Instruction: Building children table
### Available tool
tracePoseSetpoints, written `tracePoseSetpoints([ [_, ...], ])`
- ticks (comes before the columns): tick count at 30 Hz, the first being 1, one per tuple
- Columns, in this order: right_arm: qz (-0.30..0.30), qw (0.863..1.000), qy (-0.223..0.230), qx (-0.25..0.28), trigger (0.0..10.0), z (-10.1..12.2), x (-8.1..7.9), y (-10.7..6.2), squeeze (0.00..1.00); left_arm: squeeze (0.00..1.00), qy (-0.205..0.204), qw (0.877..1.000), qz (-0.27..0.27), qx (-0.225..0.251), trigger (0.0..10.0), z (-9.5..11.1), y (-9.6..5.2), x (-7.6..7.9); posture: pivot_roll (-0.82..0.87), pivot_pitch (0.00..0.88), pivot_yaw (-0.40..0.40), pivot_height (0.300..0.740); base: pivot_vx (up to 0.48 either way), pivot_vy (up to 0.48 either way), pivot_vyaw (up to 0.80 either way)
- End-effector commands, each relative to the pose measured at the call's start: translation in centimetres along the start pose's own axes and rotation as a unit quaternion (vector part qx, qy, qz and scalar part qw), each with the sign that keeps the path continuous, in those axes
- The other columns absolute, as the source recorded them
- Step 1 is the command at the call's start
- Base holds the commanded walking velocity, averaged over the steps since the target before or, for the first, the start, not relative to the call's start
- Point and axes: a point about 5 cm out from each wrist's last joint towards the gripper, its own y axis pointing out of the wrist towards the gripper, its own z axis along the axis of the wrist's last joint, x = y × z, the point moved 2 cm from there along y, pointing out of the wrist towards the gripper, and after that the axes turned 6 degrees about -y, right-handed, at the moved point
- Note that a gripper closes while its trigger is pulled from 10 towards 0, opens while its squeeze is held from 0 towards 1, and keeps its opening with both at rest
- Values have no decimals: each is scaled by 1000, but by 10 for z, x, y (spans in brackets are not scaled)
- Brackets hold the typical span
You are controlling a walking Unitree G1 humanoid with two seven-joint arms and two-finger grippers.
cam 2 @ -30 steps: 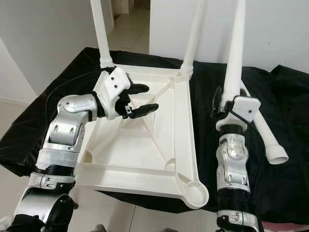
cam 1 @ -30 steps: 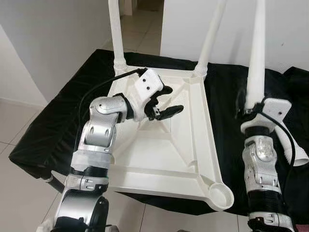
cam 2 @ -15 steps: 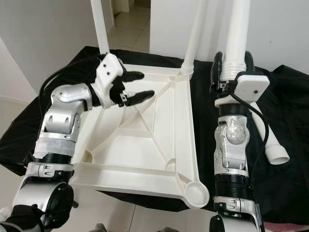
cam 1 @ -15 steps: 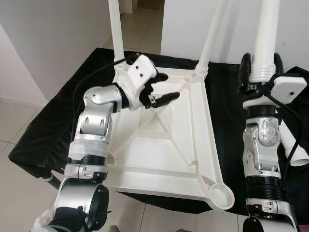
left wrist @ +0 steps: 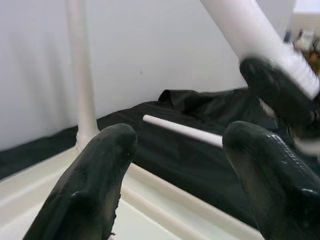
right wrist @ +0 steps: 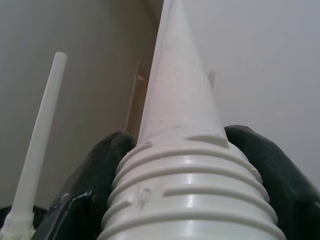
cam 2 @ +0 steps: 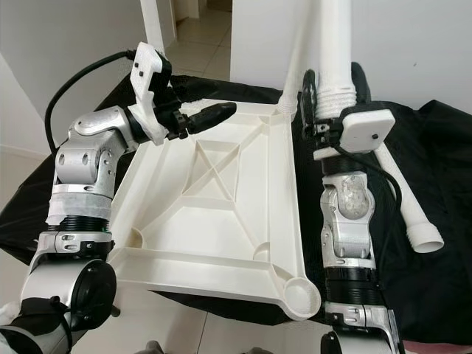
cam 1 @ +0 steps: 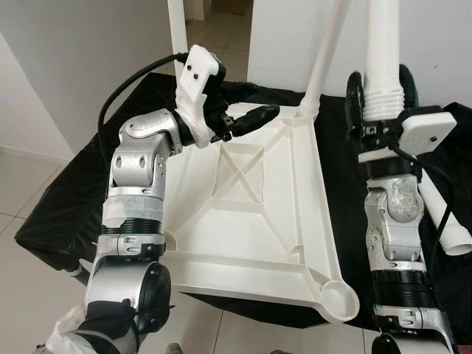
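Left gripper (cam 1: pixel 247 105) raised, fingers spread, right gripper (cam 1: pixel 377 99) upright, fingers closed on something

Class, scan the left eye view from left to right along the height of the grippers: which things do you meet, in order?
Left gripper with black fingers → slanted white leg screwed into the upturned white plastic tabletop → upright white threaded table leg held by the right gripper.

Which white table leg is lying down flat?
The leg on the black cloth at the robot's far right. Two others stand screwed into the tabletop; the right claw holds another upright.

white tabletop (cam 1: pixel 258 214) lies upside down, two legs (cam 1: pixel 322 59) standing in its corners.
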Motion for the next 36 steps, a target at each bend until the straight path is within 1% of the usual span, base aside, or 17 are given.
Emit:
tracePoseSetpoints([
  [1, 13, 1000, 0, 16, 10000, 7, -2, 1, 0, 0, -19, 999, 33, 15, 10000, 7, 4, -5, -63, 0, -13, 740, 0, 0, 0],
  [5, 34, 999, 8, 16, 10000, 7, -10, -2, 0, 0, -55, 998, -1, 12, 10000, 7, 8, 0, -64, 0, -10, 740, 0, 0, 0],
  [6, 47, 999, 17, 21, 10000, 9, -15, -3, 0, 0, -81, 997, -11, 11, 10000, 7, 11, 1, -65, 0, -4, 740, 0, 0, 0],
  [8, 47, 999, 17, 21, 10000, 9, -15, -3, 0, 0, -81, 997, -11, 11, 10000, 7, 11, 1, -65, 0, -4, 740, 0, 0, 0],
  [10, 73, 997, 26, 31, 10000, 12, -25, -6, 0, 0, -141, 989, -34, 2, 10000, 5, 17, 2, -73, 0, 12, 740, 0, 0, 0],
  [11, 73, 997, 26, 31, 10000, 12, -25, -6, 0, 0, -141, 989, -34, 2, 10000, 5, 17, 2, -73, 0, 12, 740, 0, 0, 0],
  [12, 82, 996, 31, 32, 10000, 12, -29, -7, 0, 0, -167, 985, -47, 2, 10000, 6, 20, 3, -78, 0, 14, 740, 0, 0, 0],
  [13, 82, 996, 31, 32, 10000, 12, -29, -7, 0, 0, -167, 985, -47, 2, 10000, 6, 20, 3, -78, 0, 14, 740, 0, 0, 0],
  [14, 88, 995, 33, 32, 10000, 12, -32, -9, 0, 0, -189, 980, -59, 2, 10000, 7, 21, 4, -79, 0, 16, 740, 0, 0, 0],
  [17, 88, 995, 33, 32, 10000, 12, -32, -9, 0, 0, -189, 980, -59, 2, 10000, 7, 21, 4, -79, 0, 16, 740, 0, 0, 0],
  [19, 96, 994, 36, 30, 10000, 11, -36, -11, 0, 0, -207, 976, -71, 4, 10000, 9, 23, 5, -82, 0, 22, 740, 0, 0, 0],
  [21, 121, 991, 45, 16, 10000, 8, -44, -19, 0, 0, -249, 963, -97, 27, 10000, 17, 25, 6, -94, 0, 33, 740, 0, 0, 0],
  [27, 136, 989, 50, 9, 10000, 6, -48, -24, 0, 0, -268, 957, -106, 39, 10000, 21, 26, 6, -97, 0, 37, 740, 0, 0, 0],
  [29, 168, 984, 58, -8, 10000, 2, -57, -33, 0, 0, -279, 954, -103, 40, 10000, 19, 29, 3, -106, 0, 42, 740, 0, 0, 0],
  [31, 168, 984, 58, -8, 10000, 2, -57, -33, 0, 0, -279, 954, -103, 40, 10000, 19, 29, 3, -106, 0, 42, 740, 0, 0, 0],
  [32, 193, 979, 67, -21, 10000, -1, -64, -40, 0, 0, -285, 953, -99, 38, 10000, 18, 32, 1, -106, 0, 39, 740, 0, 0, 0],
  [36, 211, 974, 70, -31, 10000, -2, -68, -50, 0, 0, -291, 952, -89, 38, 10000, 19, 36, -4, -115, 0, 39, 740, 0, 0, 0],
])
